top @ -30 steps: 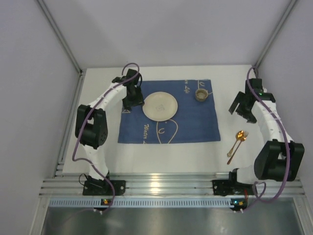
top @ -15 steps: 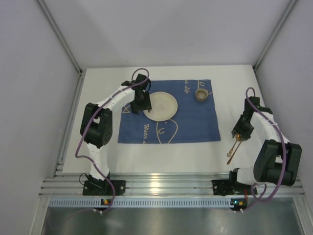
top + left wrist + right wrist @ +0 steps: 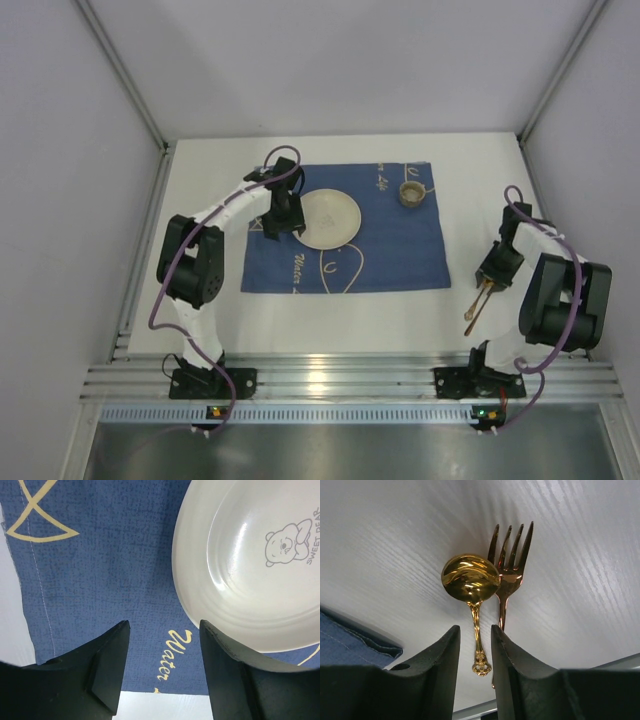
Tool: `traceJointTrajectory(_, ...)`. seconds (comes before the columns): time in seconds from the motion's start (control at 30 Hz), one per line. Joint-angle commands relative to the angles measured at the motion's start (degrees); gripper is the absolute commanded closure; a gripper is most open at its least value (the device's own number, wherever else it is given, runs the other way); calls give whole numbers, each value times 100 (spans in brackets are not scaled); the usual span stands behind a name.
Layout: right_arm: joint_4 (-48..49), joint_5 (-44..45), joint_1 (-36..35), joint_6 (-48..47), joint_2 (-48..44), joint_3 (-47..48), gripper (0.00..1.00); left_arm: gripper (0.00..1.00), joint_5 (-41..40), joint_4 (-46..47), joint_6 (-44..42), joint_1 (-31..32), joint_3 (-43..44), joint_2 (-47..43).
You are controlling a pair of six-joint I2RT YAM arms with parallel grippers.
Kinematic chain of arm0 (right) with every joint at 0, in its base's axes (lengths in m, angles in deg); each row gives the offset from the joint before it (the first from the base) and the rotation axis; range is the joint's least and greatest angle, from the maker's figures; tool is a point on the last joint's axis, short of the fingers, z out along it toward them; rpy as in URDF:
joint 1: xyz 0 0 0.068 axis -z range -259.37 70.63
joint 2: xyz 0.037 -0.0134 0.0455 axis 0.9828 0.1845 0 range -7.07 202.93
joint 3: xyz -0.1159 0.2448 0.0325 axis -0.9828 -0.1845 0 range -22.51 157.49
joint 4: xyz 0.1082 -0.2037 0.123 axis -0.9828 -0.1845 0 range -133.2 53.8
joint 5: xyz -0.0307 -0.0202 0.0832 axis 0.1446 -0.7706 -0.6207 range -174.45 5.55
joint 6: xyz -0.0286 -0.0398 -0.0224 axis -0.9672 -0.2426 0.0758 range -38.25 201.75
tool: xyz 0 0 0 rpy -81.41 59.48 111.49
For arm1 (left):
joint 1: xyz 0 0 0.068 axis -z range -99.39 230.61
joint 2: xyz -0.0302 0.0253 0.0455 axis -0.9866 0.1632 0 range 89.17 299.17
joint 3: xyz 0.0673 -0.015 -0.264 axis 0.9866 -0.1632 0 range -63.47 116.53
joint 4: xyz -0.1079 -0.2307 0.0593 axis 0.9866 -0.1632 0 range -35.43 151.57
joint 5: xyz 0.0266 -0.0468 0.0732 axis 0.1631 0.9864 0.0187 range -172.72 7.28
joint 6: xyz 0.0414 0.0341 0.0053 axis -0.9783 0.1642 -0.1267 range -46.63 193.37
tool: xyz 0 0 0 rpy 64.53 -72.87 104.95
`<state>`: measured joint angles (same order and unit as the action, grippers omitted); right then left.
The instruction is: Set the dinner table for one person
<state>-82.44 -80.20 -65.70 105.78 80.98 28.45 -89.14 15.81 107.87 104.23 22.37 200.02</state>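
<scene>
Your right claw hangs low over the spoon and fork, which lie side by side on the table near its right edge; its jaws stand narrow, the spoon's handle in the gap, seemingly not yet pinched; that handle runs toward the near edge, so close across it; the left claw, wide and empty, sits over the mat beside the plate, well apart from both.

Plate on mat, L pincer beside it, R pincer over cutlery
</scene>
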Motion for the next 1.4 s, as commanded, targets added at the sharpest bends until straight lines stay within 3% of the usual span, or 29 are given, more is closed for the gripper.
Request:
traceJointTrajectory(0.0,185,23,197,-74,10,-77,68,37,-114,164,39,-6,20,-248)
traceJointTrajectory(0.3,457,-91,206,-83,423,-86,76,37,-106,49,30,-6,292,-63)
traceJointTrajectory(0.53,555,-56,206,-179,564,-34,100,37,-97,-30,30,-6,521,51)
traceJointTrajectory(0.77,-139,102,40,-162,283,1239,100,37,-88,-109,-5,-6,750,51)
traceJointTrajectory(0.97,-877,322,-1242,-13,449,3120,100,37,-97,-188,48,3,776,-72)
traceJointTrajectory(1.03,-939,331,-1998,31,651,3655,100,37,-140,-205,48,3,715,-186)
traceJointTrajectory(1.17,-966,183,-3114,110,1126,4185,100,37,-246,-241,100,3,539,-432)
traceJointTrajectory(1.37,-825,-38,-3669,23,2188,4773,100,37,-544,-293,118,3,47,-1056)
